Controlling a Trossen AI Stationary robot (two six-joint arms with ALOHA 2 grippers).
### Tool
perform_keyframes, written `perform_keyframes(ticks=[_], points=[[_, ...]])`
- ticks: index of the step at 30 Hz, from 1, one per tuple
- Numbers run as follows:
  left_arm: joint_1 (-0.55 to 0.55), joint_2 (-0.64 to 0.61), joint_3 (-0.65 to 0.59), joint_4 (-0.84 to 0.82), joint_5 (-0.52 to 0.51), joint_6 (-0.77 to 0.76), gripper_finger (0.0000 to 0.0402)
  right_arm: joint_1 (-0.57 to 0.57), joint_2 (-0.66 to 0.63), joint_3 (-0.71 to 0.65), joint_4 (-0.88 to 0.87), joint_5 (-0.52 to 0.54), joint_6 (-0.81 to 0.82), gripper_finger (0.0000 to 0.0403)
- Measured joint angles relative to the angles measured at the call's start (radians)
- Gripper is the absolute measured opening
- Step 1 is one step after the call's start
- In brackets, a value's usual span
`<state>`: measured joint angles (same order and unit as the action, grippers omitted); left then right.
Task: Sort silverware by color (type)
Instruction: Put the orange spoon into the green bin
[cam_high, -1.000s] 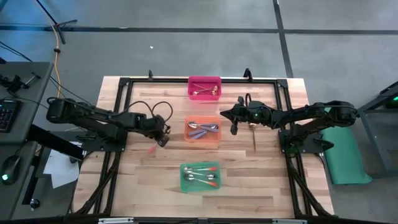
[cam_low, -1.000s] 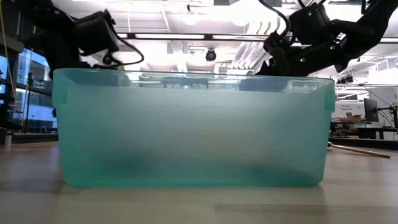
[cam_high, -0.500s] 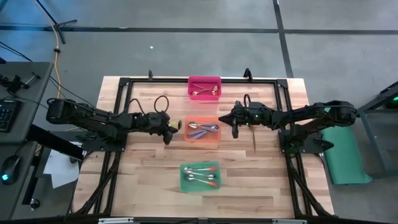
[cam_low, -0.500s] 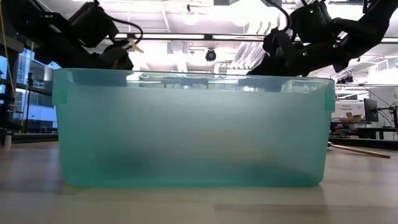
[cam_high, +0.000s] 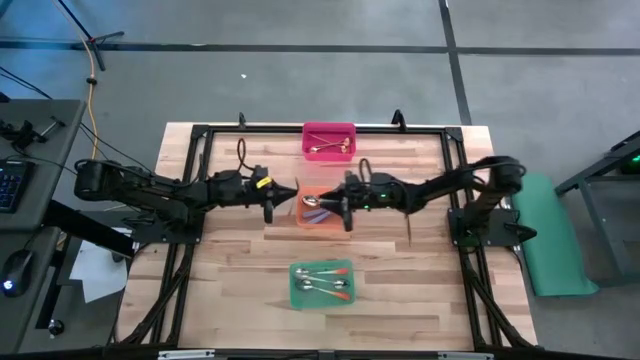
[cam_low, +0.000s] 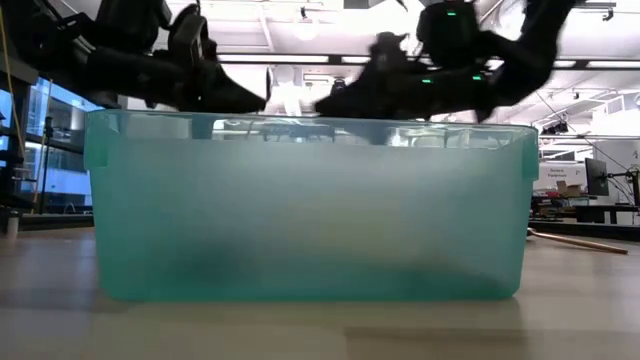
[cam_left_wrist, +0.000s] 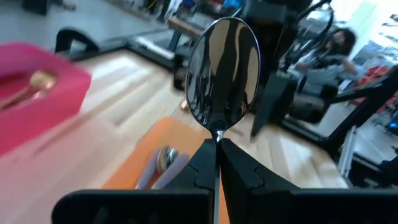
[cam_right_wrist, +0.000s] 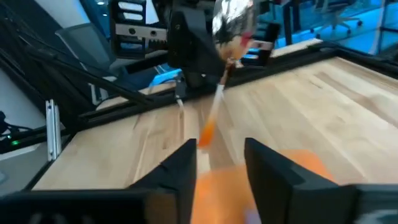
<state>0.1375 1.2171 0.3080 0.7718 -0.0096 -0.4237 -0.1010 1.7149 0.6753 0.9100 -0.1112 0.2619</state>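
Spoon (cam_left_wrist: 222, 71) — in left gripper (cam_left_wrist: 216, 163)

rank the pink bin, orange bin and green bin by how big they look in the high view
1. green bin, looks slightly largest.
2. orange bin, partly covered by the right gripper, so its full outline is unsure.
3. pink bin, looks smallest.
The differences are slight; all three look near alike.
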Motion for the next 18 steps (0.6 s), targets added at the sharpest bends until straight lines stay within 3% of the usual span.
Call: perform_keyframes(ticks=[8,18], points=[[0.0,0.0,0.0,0.081,0.027,0.038,0.0,-0.015,0.172,0.232,-0.019,-0.073,0.006,0.0172],[0.0,0.0,0.0,0.104,0.032,0.06,0.0,-0.023,0.238,0.364,-0.099,-0.128,-0.089,0.0144]])
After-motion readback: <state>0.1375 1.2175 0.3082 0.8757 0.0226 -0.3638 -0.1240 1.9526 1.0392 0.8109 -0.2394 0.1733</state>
